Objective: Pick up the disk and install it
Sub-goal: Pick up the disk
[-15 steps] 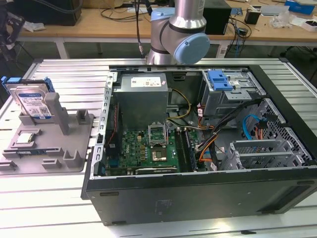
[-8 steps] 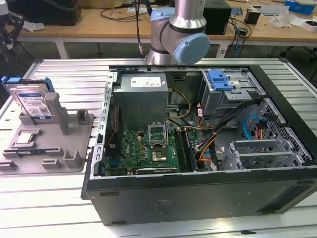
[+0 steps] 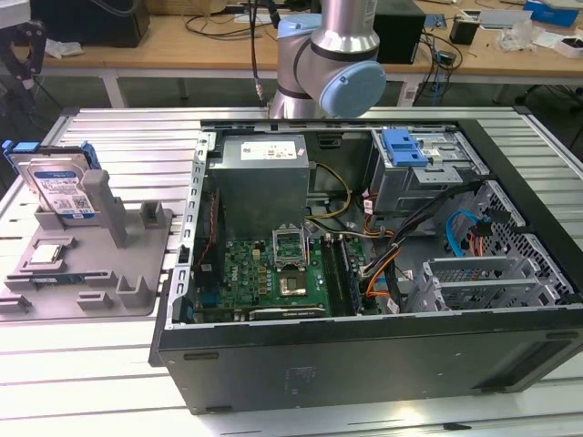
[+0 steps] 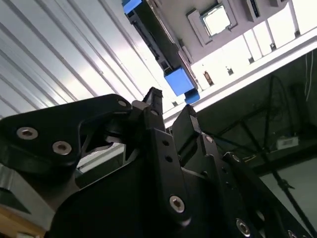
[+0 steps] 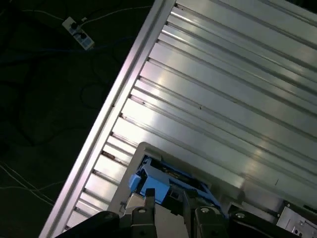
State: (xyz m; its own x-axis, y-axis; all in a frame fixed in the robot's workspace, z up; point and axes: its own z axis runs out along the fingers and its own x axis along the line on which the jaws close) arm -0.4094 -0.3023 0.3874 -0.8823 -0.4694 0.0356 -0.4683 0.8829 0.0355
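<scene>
Ribbed metal table, grey fixture tray and open computer case on it

You will find no print here that can be read. The disk carries a white-and-blue label with what look like barcodes, its lines too small to make out. The power supply inside the computer case wears a pale sticker on top, its text likewise illegible.
</scene>
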